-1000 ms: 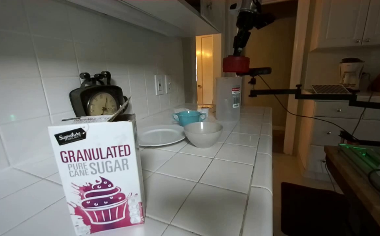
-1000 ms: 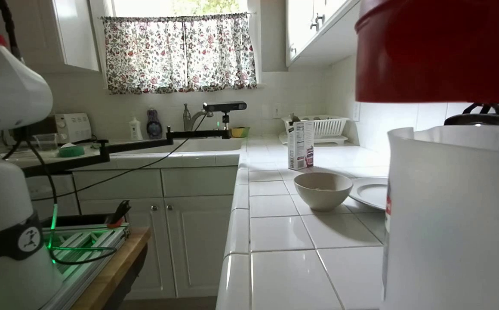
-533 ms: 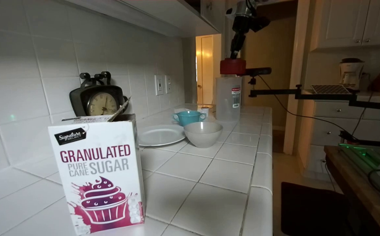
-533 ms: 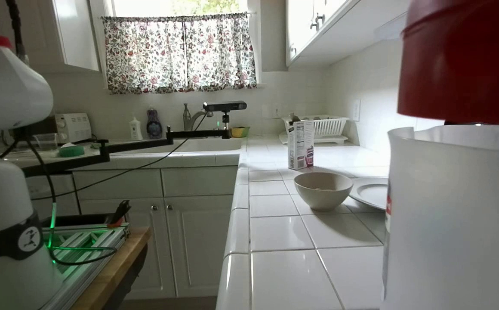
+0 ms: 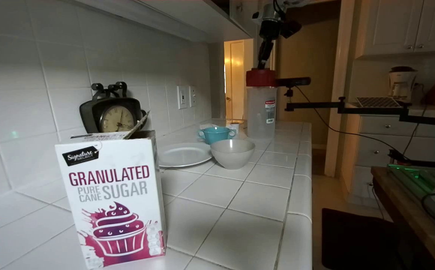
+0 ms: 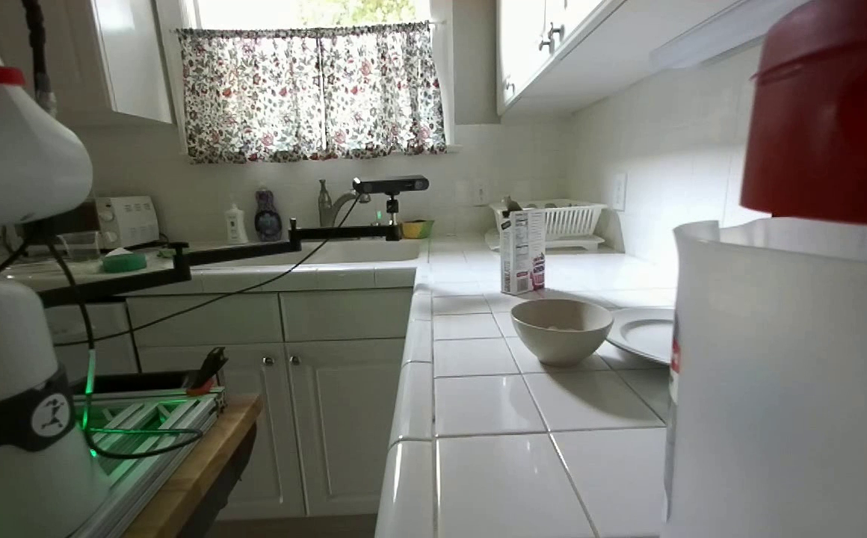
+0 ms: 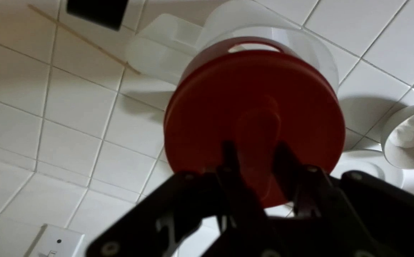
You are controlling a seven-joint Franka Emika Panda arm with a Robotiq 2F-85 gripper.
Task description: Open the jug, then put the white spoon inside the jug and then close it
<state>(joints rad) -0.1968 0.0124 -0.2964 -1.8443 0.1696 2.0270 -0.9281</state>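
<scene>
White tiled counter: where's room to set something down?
Bare tiles lie between the white cardboard sugar box, round beige bowl and counter edge, and between that bowl and the clear plastic jug. It's crowded around the round white plate and turquoise handled bowl.

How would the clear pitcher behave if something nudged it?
The clear pitcher would probably tip easily, being tall and narrow. Its translucent plastic suggests it's light and unlikely to shatter. Glossy tiles beneath might let it slide.

Red lid (image 5: 260, 78) in the way above jug (image 5: 258, 114)
</scene>
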